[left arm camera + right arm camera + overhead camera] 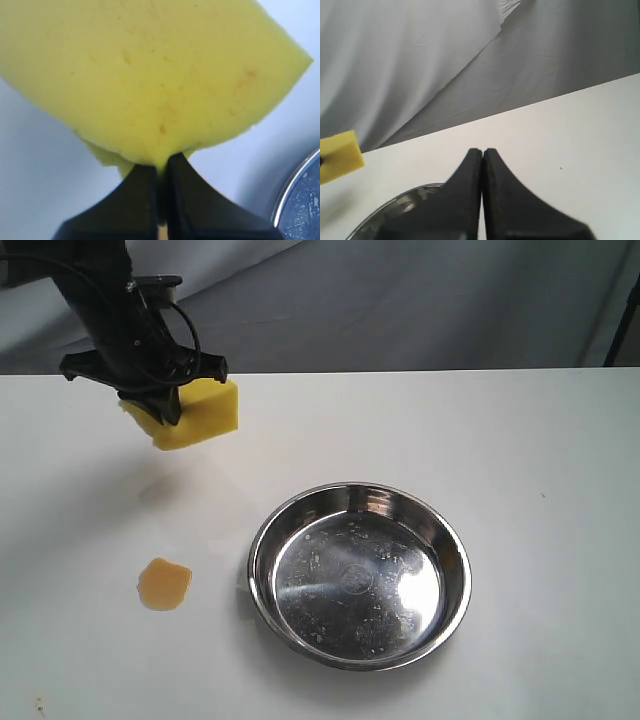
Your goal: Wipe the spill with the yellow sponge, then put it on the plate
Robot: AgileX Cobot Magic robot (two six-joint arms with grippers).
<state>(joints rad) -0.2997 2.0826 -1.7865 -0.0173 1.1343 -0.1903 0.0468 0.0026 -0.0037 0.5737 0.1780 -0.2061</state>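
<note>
1. Sponge (205,415): the left fingers (142,200) pinch it by one thin edge, squeezed nearly together on the foam. It hangs tilted in the air, beyond and left of the plate (350,580), clear of the surface (520,440).
2. The right fingers (470,200) are pressed together on nothing and sit clear of the plate, out of the work.
3. Risk, grip: so little foam is clamped that pressing down to wipe could twist the sponge or pull it free.
4. Risk, contact: because it hangs tilted, a corner would probably touch first and smear the spill (165,583) instead of soaking it up.
5. Risk, plate: the spill lies near the plate's left rim but apart from it. A long stroke toward the plate could push liquid under the rim or knock the plate.
6. Risk, carrying: a wet sponge held by its edge may drip before it reaches the plate.
7. Views: only the exterior view shows the spill and how far it lies from the sponge.
8. Only the left wrist view shows the pinch up close. It also shows faint orange flecks on the foam, though I cannot tell what they are.
9. Only the right wrist view shows the right fingers.
</note>
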